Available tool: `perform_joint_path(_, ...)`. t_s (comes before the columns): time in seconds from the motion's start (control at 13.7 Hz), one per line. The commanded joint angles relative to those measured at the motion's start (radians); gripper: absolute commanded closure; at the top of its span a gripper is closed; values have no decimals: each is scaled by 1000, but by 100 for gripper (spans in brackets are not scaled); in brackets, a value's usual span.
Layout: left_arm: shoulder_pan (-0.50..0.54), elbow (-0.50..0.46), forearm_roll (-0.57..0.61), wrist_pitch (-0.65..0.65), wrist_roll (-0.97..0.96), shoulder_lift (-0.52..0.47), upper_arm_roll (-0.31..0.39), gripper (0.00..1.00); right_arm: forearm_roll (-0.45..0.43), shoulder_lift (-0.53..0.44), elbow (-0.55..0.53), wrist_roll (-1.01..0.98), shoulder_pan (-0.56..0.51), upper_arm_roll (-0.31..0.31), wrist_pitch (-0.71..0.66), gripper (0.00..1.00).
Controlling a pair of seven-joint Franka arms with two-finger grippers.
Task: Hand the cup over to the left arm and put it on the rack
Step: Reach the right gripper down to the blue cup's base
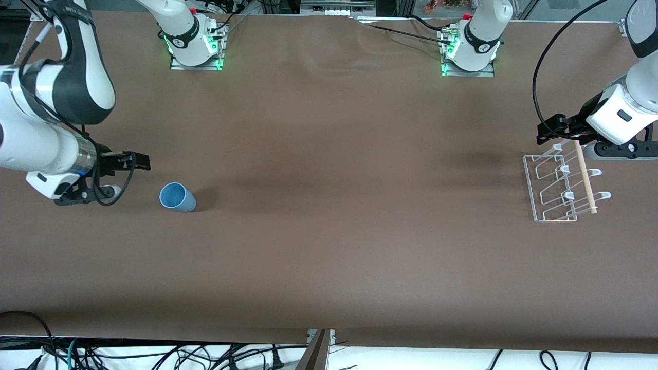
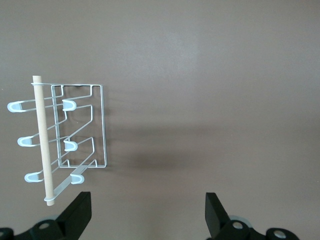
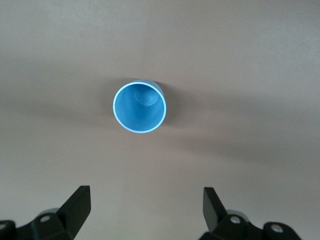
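The light-blue cup [image 1: 177,197] stands upright on the brown table toward the right arm's end, its mouth facing up; the right wrist view looks down into the cup [image 3: 139,106]. My right gripper [image 1: 143,161] hovers over the table close beside the cup, open and empty, and in its own wrist view the right gripper [image 3: 146,200] has only bare table between its jaws. The white wire rack [image 1: 560,182] with its wooden dowel [image 1: 585,177] lies at the left arm's end. My left gripper [image 1: 546,131] hangs open and empty over the table by the rack [image 2: 75,132].
The two arm bases [image 1: 195,43] [image 1: 469,49] stand along the table's edge farthest from the front camera. Cables [image 1: 154,354] lie below the table's nearest edge. Bare brown tabletop [image 1: 349,205] stretches between cup and rack.
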Motion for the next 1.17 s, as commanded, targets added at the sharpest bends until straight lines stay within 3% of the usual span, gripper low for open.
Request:
perform_joint_path(0.0, 1, 22, -17, -22, -2, 5, -2, 0, -5, 18, -2, -26, -3, 6, 20, 1)
perform_joint_path(0.22, 1, 22, -17, -22, -5, 5, -2, 0, -6, 58, -2, -54, -7, 6, 38, 1)
perform_joint_path(0.73, 1, 22, -17, -22, -4, 5, -4, 0, -9, 214, 2, -74, -37, 5, 236, 1)
perform_joint_path(1.09, 1, 22, -17, -21, -7, 5, -4, 0, -6, 271, 2, -59, -27, 5, 267, 1)
